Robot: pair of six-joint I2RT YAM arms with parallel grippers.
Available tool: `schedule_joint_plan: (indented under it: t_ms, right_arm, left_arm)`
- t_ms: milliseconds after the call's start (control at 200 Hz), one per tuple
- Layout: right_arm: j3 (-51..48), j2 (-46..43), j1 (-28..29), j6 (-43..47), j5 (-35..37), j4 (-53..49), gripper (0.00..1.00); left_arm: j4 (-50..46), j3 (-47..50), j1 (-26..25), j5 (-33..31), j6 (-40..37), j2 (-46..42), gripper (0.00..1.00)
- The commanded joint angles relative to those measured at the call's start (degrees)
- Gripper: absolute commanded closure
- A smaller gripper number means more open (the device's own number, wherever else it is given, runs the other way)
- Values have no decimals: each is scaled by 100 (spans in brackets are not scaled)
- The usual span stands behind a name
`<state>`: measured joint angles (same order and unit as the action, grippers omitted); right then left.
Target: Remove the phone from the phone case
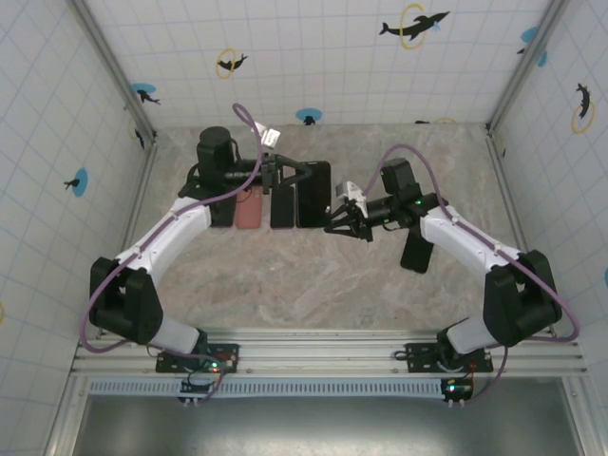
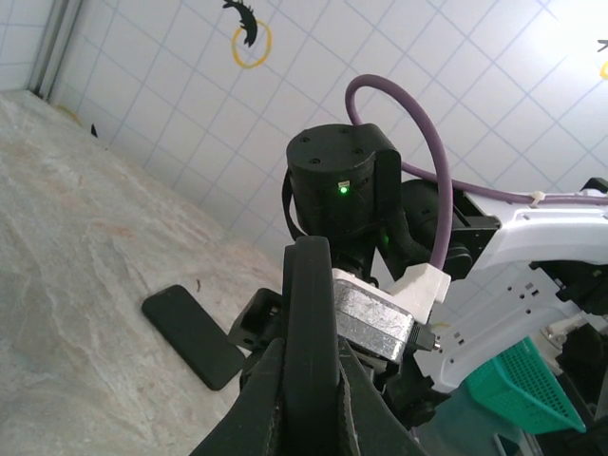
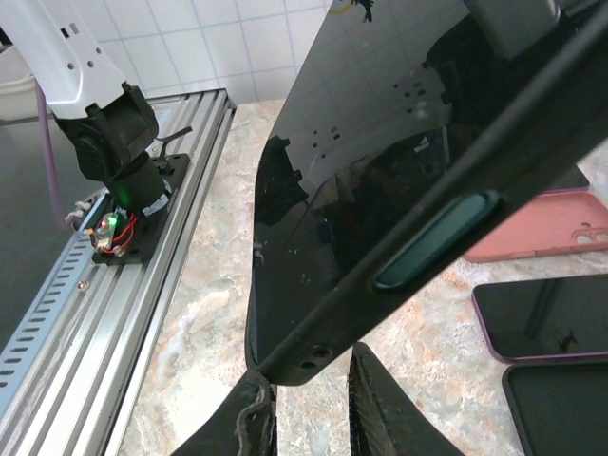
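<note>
Marble-pattern table (image 1: 285, 285), tiled walls.
The left (image 1: 290, 171) gripper grasped the black cased phone (image 1: 313, 195), seemingly lifted.

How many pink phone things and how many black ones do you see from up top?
Pink case: 1
Black or dark phones and cases: 4
Total: 5

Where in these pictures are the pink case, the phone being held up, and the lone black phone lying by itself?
pink case (image 3: 546, 228): right wrist view, middle of its back.
held phone (image 3: 380, 171): right wrist view, its glossy face.
lone black phone (image 2: 192, 335): left wrist view, centre of its face.
</note>
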<state>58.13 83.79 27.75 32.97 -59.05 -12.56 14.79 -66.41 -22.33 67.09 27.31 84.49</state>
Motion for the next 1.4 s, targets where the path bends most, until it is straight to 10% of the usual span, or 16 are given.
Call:
schedule_joint_plan:
  t_ms: [0,1391]
  right_arm:
    - [76,-264,7,-72,-552,389,74]
    - [1,-238,47,247,-378,291,83]
  left_arm:
    - [190,6,-19,200,53,-126,100]
    - [735,62,-18,322,783,-207,100]
